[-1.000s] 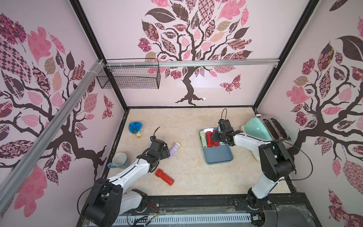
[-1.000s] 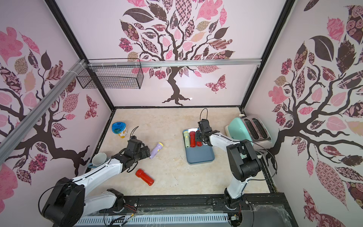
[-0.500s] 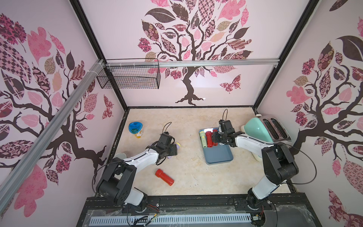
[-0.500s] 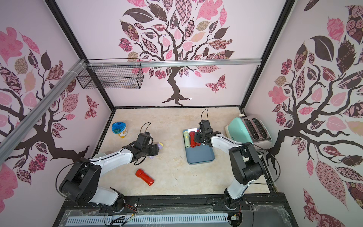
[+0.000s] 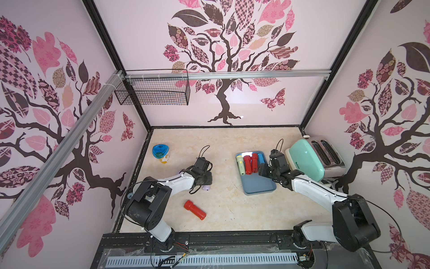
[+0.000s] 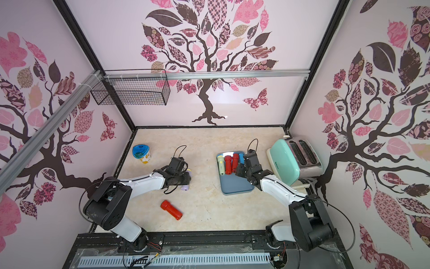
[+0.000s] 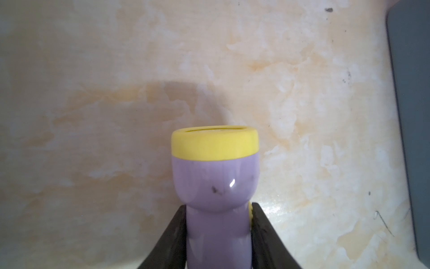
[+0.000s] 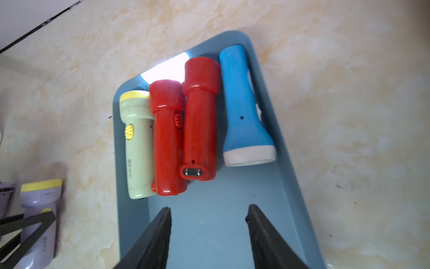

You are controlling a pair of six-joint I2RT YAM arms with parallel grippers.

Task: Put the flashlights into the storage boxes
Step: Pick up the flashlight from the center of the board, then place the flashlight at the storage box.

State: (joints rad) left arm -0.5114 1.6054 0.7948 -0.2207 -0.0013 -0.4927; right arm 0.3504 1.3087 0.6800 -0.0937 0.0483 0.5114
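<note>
Lilac plastic, yellow head: the lilac flashlight (image 7: 215,184) is pinched in the left gripper (image 7: 218,210), jaws pressed onto the narrow body just behind the head. It's out over the table (image 7: 93,69), well apart from the tray (image 8: 282,186). Whether it is clear of the surface, I cannot tell.

To carry it well, I'd say lift straight up first. Keep it level so the smooth body doesn't twist in the pinch, then come in lengthwise over the tray's low rim.

Watch the right gripper (image 8: 208,210): it hangs over the tray with jaws spread and nothing between them, right where the lilac one would likely land. It should give way.

In the tray, four lie side by side at the far end:
- a pale green flashlight (image 8: 137,149)
- a red flashlight (image 8: 168,139)
- a second red flashlight (image 8: 200,121)
- a blue-and-white flashlight (image 8: 244,109), head turned the opposite way

The near half is bare. A loose red flashlight (image 5: 195,210) waits on the table.
</note>
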